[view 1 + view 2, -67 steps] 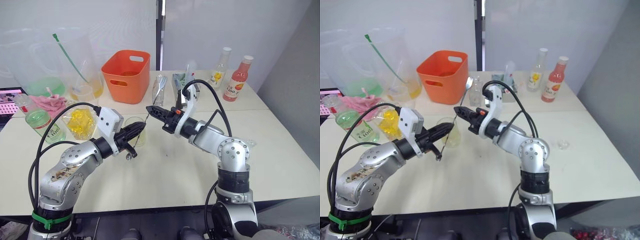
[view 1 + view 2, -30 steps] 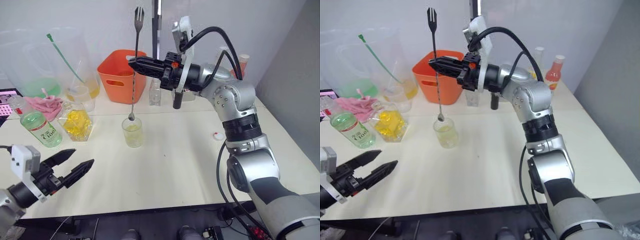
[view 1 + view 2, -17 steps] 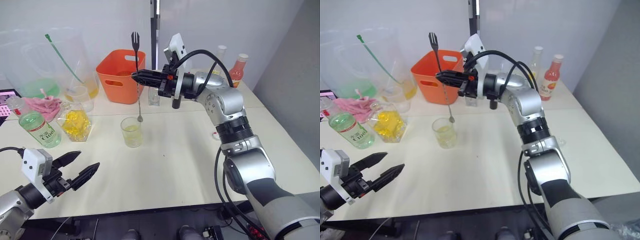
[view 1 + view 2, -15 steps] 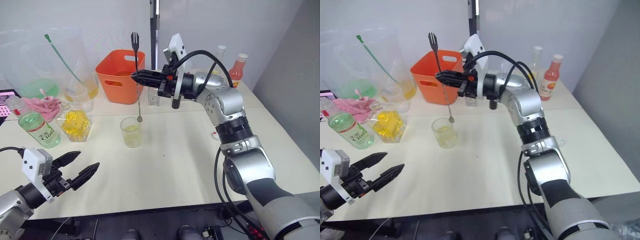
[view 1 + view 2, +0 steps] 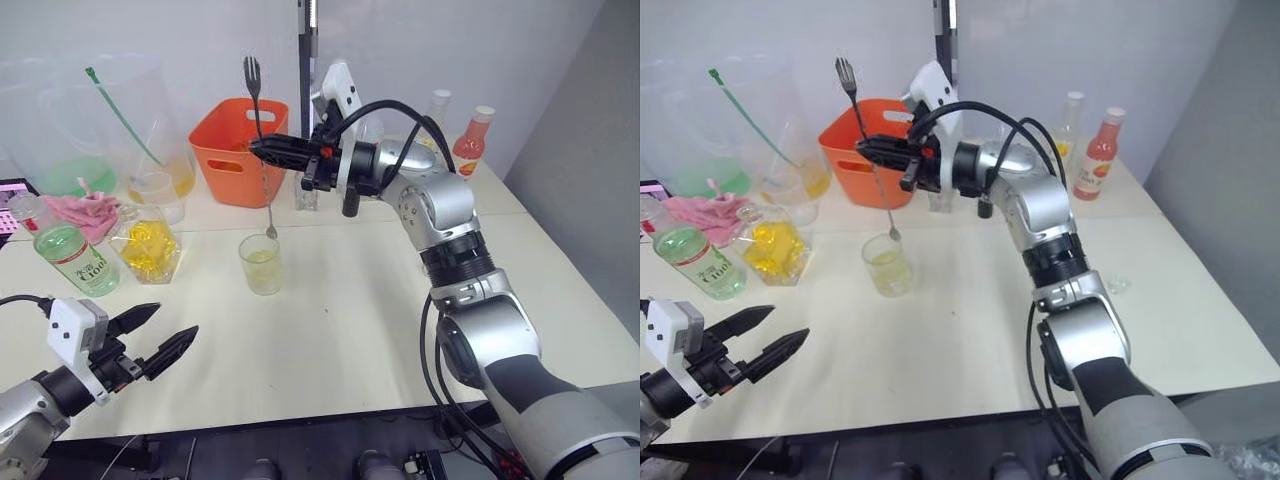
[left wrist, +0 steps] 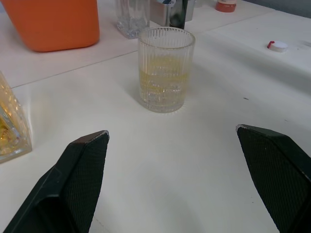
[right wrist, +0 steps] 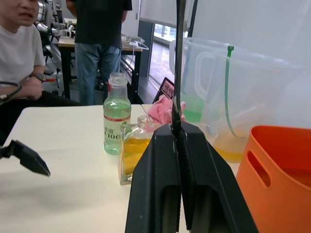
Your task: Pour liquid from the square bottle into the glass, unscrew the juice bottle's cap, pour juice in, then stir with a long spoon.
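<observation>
Over at the table's (image 5: 360, 330) 9 o'clock edge stands the juice bottle (image 5: 67, 253), pale green with its neck bare of a cap. Just beside it, toward 3 o'clock, sits the square bottle (image 5: 150, 247) with its yellow contents. Behind these two, toward 12 o'clock, a pink cloth (image 5: 92, 211) lies near big clear pitchers (image 5: 95, 125), one with a green stick (image 5: 118, 113) leaning in it.

Low at 7 o'clock, the left gripper (image 5: 152, 336) hovers above the table's near edge, its two black fingers spread wide and holding nothing. From its wrist camera, the fingers (image 6: 80, 174) frame the glass (image 6: 165, 69), well apart from it.

Near the table's middle the glass (image 5: 261, 263), ribbed and partly filled with pale yellow liquid, stands alone. Directly above it hangs the long spoon (image 5: 261, 150), nearly upright with its forked end at 12 o'clock and its tiny bowl just over the rim, clear of the liquid. The right gripper (image 5: 262, 149) is clamped on the spoon's stem about midway up, fingers pinched together on the metal.

Behind, at 12 o'clock, is an orange basket (image 5: 236, 150). Toward 3 o'clock, the juice bottle's cap (image 6: 277, 45) lies on the tabletop, and at 1 o'clock a pink-red bottle (image 5: 472, 140) stands beside a clear one (image 5: 432, 113).
</observation>
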Available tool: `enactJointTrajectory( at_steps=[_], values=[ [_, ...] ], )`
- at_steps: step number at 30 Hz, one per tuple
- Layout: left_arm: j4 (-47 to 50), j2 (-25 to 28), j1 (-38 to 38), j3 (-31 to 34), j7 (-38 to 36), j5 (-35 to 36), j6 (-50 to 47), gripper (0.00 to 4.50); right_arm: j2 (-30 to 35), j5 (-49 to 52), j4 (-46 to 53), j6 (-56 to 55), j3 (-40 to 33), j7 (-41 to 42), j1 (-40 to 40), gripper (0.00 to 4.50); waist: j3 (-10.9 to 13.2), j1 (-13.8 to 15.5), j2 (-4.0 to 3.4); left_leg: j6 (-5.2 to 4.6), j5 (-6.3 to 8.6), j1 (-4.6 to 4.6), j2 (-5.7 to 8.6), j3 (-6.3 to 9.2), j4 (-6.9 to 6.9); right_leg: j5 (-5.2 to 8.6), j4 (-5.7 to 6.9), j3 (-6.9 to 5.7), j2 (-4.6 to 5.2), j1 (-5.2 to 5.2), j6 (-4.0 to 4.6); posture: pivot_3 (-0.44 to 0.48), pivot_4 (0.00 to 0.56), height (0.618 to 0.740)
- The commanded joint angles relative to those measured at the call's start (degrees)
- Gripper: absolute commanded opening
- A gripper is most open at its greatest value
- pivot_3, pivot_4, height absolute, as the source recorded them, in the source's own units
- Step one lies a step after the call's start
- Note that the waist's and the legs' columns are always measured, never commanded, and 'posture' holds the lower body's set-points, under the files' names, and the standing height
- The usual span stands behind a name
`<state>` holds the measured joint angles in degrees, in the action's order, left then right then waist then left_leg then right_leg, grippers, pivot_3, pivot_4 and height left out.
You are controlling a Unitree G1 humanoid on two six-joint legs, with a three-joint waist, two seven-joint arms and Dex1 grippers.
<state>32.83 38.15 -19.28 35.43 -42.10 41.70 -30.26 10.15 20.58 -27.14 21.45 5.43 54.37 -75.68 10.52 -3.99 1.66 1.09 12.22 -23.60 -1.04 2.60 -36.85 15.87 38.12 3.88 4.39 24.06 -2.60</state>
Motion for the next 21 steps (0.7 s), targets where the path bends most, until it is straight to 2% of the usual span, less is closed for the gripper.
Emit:
enactJointTrajectory(
  at_steps=[1,14,21],
  values=[
    [0.98,-0.39,-0.47,-0.23,-0.04,-0.76,1.9,4.44,-0.83,-0.5,1.41,-0.21,-0.02,-0.29,0.21,0.0,0.0,0.04,0.0,0.0,0.0,-0.02,0.0,0.0,0.0,0.0,0.0,-0.01,0.0,0.01,0.0,0.0,0.15,0.74],
    [1.52,-0.68,-0.44,0.44,-0.45,-0.4,3.81,4.44,-4.1,-6.96,-1.7,-3.78,4.79,-0.22,6.54,0.0,-0.01,-0.02,0.02,0.08,-0.05,-0.14,0.0,-0.01,0.0,-0.01,0.02,-0.02,0.0,0.12,0.01,0.0,0.15,0.74],
    [1.7,-0.84,-0.25,0.36,0.28,-0.37,4.06,4.44,-6.9,-9.8,-7.96,-13.06,4.09,-2.62,5.7,0.0,-0.03,0.01,0.03,0.1,-0.06,-0.01,0.0,0.0,0.0,-0.02,0.06,-0.02,-0.02,0.01,0.02,0.0,0.15,0.74]
  ],
)
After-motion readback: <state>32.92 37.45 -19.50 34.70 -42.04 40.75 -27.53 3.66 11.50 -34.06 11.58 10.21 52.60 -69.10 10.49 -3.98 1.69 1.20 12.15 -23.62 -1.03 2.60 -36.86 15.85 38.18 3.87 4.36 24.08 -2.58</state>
